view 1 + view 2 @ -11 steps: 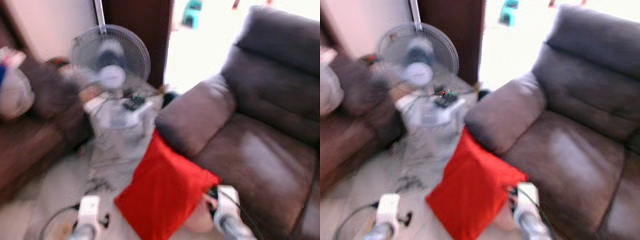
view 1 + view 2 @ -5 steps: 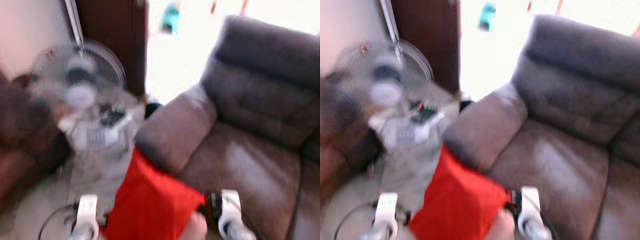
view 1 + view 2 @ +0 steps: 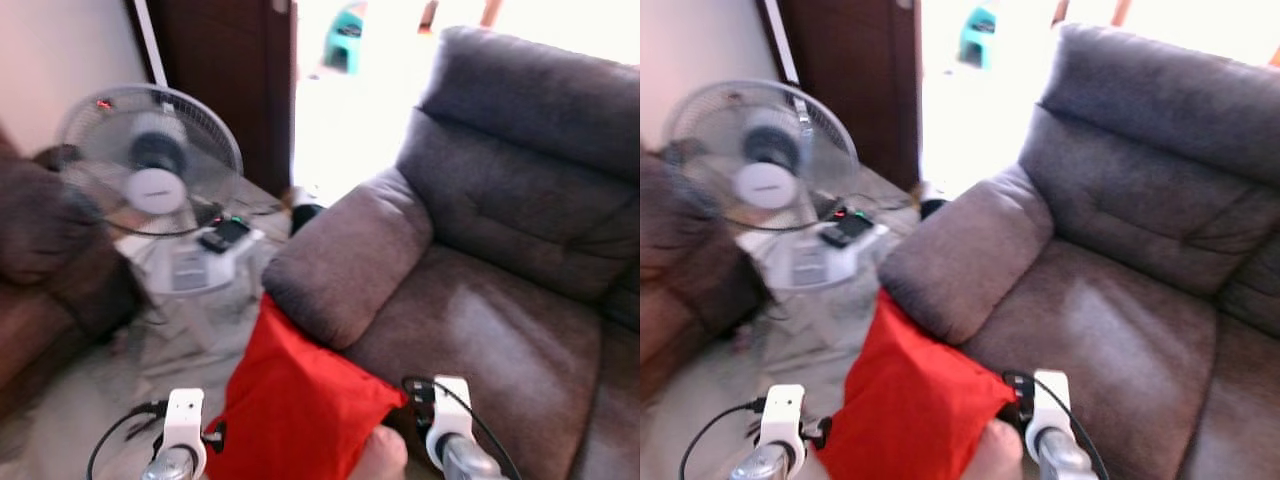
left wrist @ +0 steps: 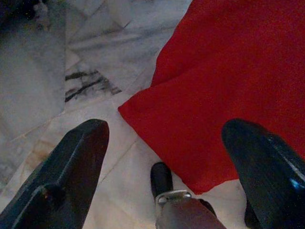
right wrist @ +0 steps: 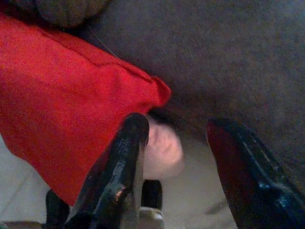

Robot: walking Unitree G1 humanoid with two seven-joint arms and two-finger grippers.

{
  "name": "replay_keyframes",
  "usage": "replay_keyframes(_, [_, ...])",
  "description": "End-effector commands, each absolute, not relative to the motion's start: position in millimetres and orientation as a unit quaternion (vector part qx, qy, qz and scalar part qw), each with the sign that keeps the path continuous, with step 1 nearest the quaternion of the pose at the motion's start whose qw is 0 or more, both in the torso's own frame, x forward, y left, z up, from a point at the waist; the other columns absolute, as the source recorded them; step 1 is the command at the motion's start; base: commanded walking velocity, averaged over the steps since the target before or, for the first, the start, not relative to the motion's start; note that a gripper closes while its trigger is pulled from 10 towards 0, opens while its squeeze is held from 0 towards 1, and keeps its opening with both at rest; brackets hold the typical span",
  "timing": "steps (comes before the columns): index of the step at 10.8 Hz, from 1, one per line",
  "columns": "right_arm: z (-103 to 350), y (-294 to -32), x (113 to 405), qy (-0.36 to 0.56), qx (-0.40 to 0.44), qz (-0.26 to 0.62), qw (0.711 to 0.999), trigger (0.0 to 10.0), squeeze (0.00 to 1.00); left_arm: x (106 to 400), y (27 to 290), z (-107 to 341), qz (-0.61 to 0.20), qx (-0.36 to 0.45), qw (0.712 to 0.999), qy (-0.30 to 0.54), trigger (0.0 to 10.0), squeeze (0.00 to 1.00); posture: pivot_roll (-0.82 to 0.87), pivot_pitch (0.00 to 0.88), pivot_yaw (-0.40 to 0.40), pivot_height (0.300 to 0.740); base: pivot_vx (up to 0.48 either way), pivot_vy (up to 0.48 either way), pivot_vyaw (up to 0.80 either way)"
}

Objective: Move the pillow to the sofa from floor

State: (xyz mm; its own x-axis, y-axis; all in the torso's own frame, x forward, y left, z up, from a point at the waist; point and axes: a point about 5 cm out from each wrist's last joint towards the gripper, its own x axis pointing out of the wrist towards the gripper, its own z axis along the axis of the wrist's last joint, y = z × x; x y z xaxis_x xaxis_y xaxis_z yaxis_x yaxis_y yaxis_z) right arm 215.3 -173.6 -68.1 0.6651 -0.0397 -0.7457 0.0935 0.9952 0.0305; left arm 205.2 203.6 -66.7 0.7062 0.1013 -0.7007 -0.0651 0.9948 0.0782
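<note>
Red pillow — lower edge cut off

Pale marble floor with grey veining. White pedestal fan at left of frame, before a cream wall and dark wooden door. Overexposed daylight through the doorway, upper centre. Dark brown seat at far left.
</note>
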Motion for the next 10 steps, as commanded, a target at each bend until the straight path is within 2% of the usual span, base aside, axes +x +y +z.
replay_keyframes(1, [-63.9,-173.5,222.2,0.397,0.028,-0.039,0.917,10.0,0.0,201.9,202.4,-69.3,0.046,0.019,0.919,0.391,10.0,0.0,0.03,0.023,-0.063,0.736,0.0,0.0,0.0])
replay_keyframes(3, [-61.9,-171.0,224.9,0.384,0.039,-0.048,0.921,10.0,0.0,201.2,201.3,-69.8,0.045,0.019,0.919,0.391,10.0,0.0,0.03,0.012,-0.061,0.736,0.0,0.0,0.0])
replay_keyframes(4, [-62.3,-199.2,216.9,0.378,0.033,-0.065,0.923,10.0,0.0,201.6,200.6,-69.3,0.043,0.019,0.921,0.386,10.0,0.0,0.03,0.002,-0.058,0.736,0.0,0.0,0.0])
replay_keyframes(5, [-61.3,-208.7,214.9,0.373,0.035,-0.071,0.924,10.0,0.0,201.2,200.8,-69.5,0.042,0.02,0.921,0.387,10.0,0.0,0.03,0.0,-0.058,0.736,0.0,0.0,0.0])
replay_keyframes(10, [-55.7,-220.3,220.7,0.368,0.01,-0.084,0.926,10.0,0.0,203.8,200.3,-68.1,0.039,0.023,0.923,0.383,10.0,0.0,0.03,0.0,-0.061,0.736,0.0,0.0,0.0])
